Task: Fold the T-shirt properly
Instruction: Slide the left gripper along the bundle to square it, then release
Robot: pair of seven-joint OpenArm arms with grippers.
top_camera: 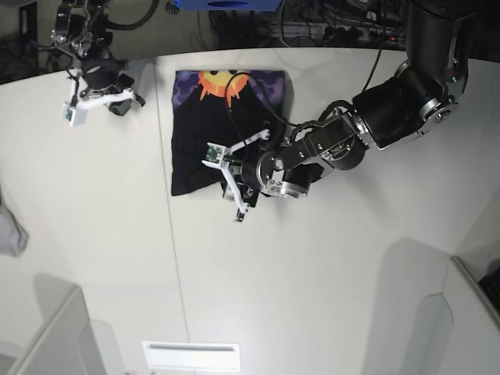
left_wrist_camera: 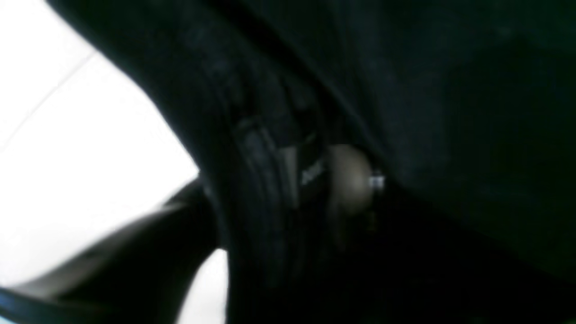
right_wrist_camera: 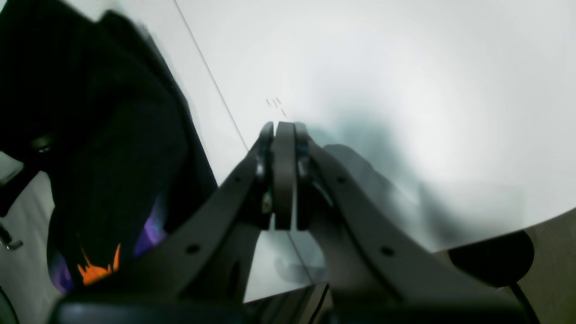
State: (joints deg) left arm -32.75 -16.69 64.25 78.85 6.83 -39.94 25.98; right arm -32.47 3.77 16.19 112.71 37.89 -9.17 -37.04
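The black T-shirt (top_camera: 199, 148) lies folded on the white table (top_camera: 328, 266), with its orange sun print (top_camera: 225, 82) showing at the far end. My left gripper (top_camera: 234, 187) is above the table at the shirt's near right edge. In the left wrist view black cloth (left_wrist_camera: 450, 112) fills nearly everything. One dark finger (left_wrist_camera: 148, 243) stands well off to the left and the other is hidden, so the jaws look open. My right gripper (right_wrist_camera: 283, 130) is shut on nothing and hovers above bare table left of the shirt (right_wrist_camera: 103, 148), at the far left in the base view (top_camera: 117, 101).
A small grey cloth (top_camera: 9, 230) lies at the table's left edge. A seam line (top_camera: 176, 258) runs down the tabletop. Cables and a blue object (top_camera: 226, 4) sit behind the far edge. Grey panels stand at the near corners (top_camera: 47, 336) (top_camera: 461, 312).
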